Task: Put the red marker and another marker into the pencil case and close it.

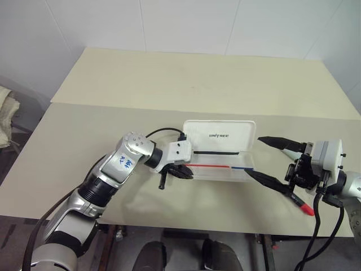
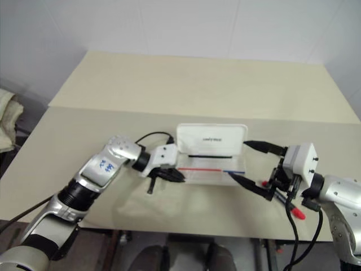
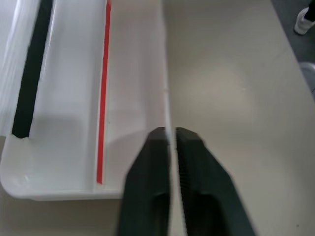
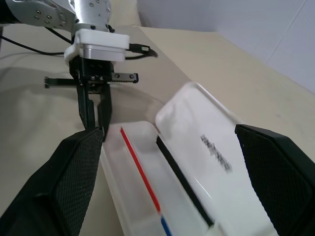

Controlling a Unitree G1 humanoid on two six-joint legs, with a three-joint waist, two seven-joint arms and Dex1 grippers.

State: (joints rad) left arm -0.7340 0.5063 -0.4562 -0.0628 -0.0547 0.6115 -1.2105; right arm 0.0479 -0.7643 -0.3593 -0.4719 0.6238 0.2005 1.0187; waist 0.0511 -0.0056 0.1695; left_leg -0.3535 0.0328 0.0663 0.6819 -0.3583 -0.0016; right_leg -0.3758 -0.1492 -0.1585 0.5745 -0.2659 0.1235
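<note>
The white pencil case (image 1: 221,135) stands open mid-table, its lid upright with black lettering. Its tray (image 4: 142,196) shows a black strip and red and blue stripes, with no marker inside. My left gripper (image 3: 172,133) straddles the tray's front wall at the left end, its fingers (image 4: 95,110) pinched close on that wall. At the case's right end my right gripper (image 1: 255,156) stands wide open with nothing between its fingers. The red marker (image 2: 297,214) lies on the table under my right hand, partly hidden by it. The other marker is mostly hidden behind my right gripper's upper finger.
The cream table (image 1: 169,84) has a seam across it behind the case and wide bare surface beyond. Its front edge runs just below both hands. A cable (image 1: 161,131) loops off my left wrist. A pale cloth (image 1: 7,113) lies off the table's left side.
</note>
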